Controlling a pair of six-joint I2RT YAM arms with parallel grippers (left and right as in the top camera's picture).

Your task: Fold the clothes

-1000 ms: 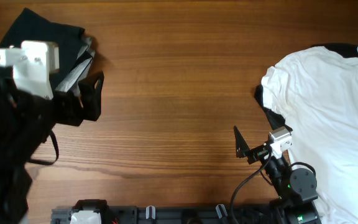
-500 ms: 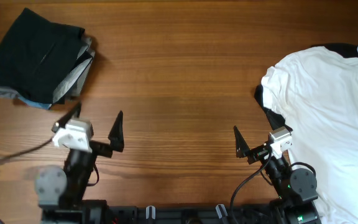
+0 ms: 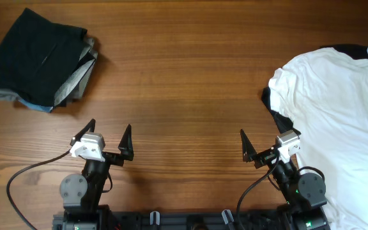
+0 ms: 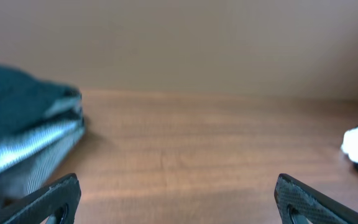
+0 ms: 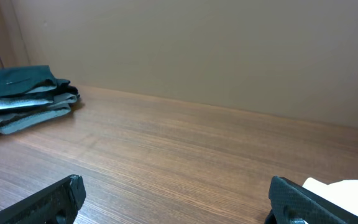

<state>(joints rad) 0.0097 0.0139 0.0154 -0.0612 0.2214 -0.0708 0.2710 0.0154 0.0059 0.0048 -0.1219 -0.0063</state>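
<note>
Shorts (image 3: 34, 54), black and folded into a compact rectangle, lying at the far left corner of the counter (image 3: 184, 70), on top of a grey folded garment (image 3: 75, 78) with a blue edge showing beneath. Left fingers (image 3: 126, 142) spread wide apart, with only bare counter between them, near the front edge and well apart from the stack. Right fingers (image 5: 294, 198) likewise spread wide over bare counter, just beside a white T-shirt (image 3: 344, 121) that covers the right end of the counter, with dark fabric (image 3: 268, 102) showing at its left edge.
</note>
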